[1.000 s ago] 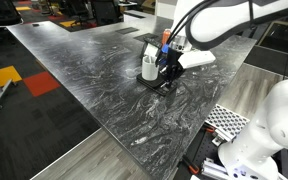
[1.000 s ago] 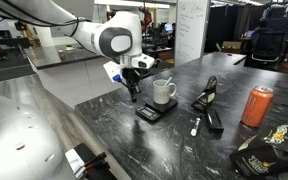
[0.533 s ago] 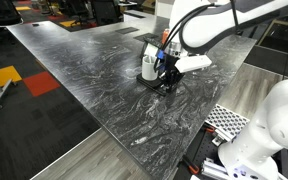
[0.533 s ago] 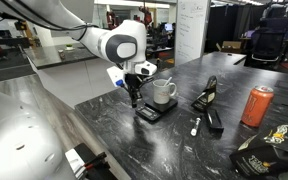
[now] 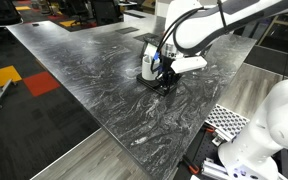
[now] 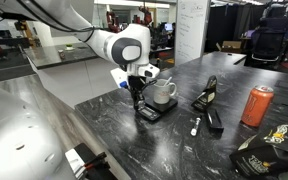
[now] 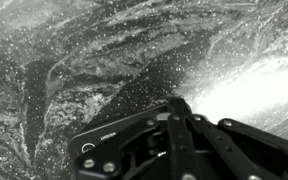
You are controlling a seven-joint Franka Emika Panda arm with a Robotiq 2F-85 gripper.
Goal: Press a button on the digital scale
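The digital scale [image 5: 155, 84] is a thin black slab on the dark marble table, and it also shows in an exterior view [image 6: 150, 113]. A white cup [image 5: 148, 68] stands on its far part [image 6: 164, 92]. My gripper [image 5: 165, 79] points straight down over the scale's near edge [image 6: 137, 101], beside the cup. Its fingertips are at or just above the slab; I cannot tell if they touch. In the wrist view the two fingers [image 7: 177, 103] are pressed together with nothing between them, over a dark surface, with a bright white blur to the right.
An orange can [image 6: 256, 105], a black folded device [image 6: 208, 98], a white marker [image 6: 195, 126] and a black bag [image 6: 266, 152] lie on the table beyond the cup. A white perforated pad [image 5: 227, 120] sits near the robot base. The table edge [image 5: 84, 150] runs along the front.
My gripper has come lower and a little closer to the cup, down onto the near edge of the scale. The cup and scale have not moved.
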